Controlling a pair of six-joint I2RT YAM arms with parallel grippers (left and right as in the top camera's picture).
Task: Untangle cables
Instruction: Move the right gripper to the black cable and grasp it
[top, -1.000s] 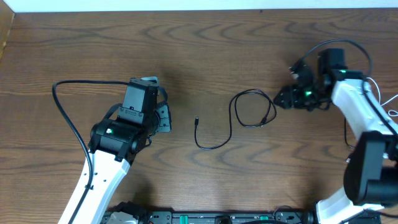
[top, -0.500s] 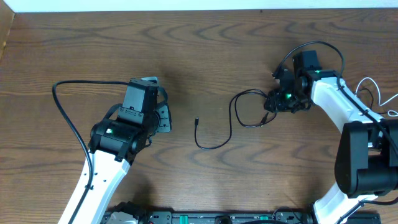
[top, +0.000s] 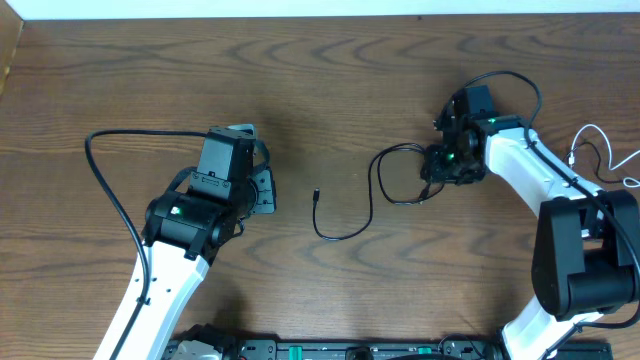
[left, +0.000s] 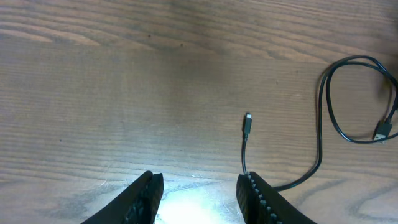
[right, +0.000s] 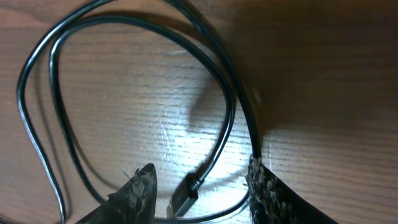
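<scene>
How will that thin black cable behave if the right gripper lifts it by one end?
Likely floppy: the black cable lies in loose curves, so it should drape and trail. Probably light, since it is thin. Its strands overlap in a loop near the right gripper, so it may snag on itself.

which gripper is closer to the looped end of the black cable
Right. The right gripper is directly over the loop of the black cable, a plug between its jaws. The left gripper sits beyond the cable's other end, touching nothing.
</scene>
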